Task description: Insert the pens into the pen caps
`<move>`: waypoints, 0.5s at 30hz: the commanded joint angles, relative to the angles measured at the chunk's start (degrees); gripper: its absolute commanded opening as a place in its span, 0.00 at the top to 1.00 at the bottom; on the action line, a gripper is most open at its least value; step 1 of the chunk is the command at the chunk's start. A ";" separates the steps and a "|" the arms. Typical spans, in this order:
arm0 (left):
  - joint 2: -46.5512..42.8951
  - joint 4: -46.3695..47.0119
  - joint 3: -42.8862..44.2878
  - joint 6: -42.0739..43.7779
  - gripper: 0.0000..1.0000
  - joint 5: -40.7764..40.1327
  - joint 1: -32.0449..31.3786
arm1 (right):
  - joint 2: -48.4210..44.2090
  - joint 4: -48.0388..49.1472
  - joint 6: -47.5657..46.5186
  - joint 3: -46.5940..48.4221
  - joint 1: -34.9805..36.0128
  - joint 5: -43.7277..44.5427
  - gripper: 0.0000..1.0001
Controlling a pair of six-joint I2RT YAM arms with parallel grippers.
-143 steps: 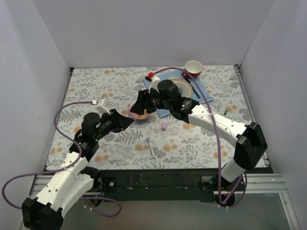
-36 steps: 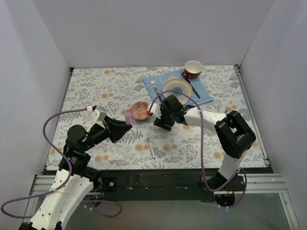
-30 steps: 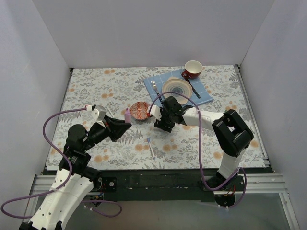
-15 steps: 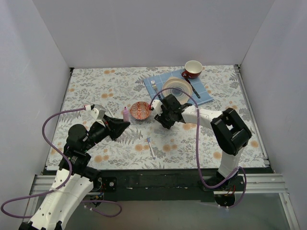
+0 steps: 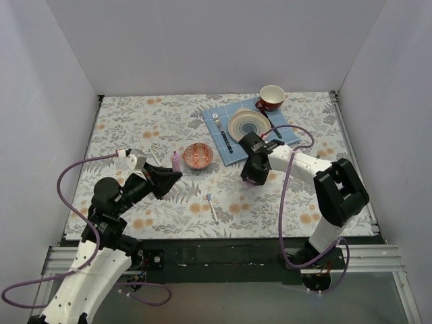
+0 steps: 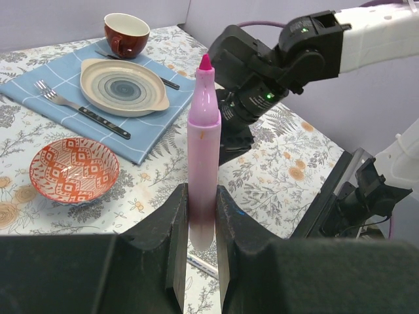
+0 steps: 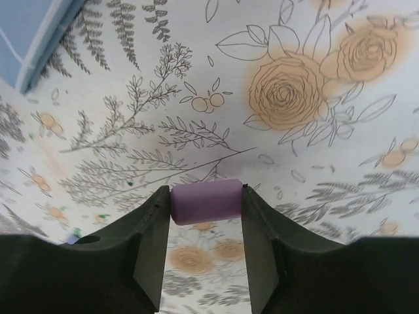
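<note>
left hand (image 6: 197, 222) pinching upright pink pen (image 6: 203, 144), right hand (image 7: 205, 212) clamped on lilac pen cap (image 7: 205, 201)

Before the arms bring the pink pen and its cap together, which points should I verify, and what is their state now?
1. The pink pen in the left gripper: ok, clamped upright.
2. Its tip bare and pointing up: ok.
3. The lilac cap in the right gripper: ok, held crosswise.
4. Cap opening facing the tip: cannot tell; no opening shows.
5. Cap lined up with the pen: not ok; the right gripper sits off to the side.
6. The blue pen clear of the path: ok, flat nearer the bases.
</note>
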 commanded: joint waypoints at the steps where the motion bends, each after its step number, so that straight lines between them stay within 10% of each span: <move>1: -0.69 -0.75 0.47 0.70 1.00 -0.42 -0.01 | 5.10 -21.47 32.80 9.32 0.71 2.88 0.63; 15: -1.48 -1.02 0.47 0.88 1.00 -0.06 -0.01 | 10.83 -24.23 26.11 15.83 0.97 5.85 0.37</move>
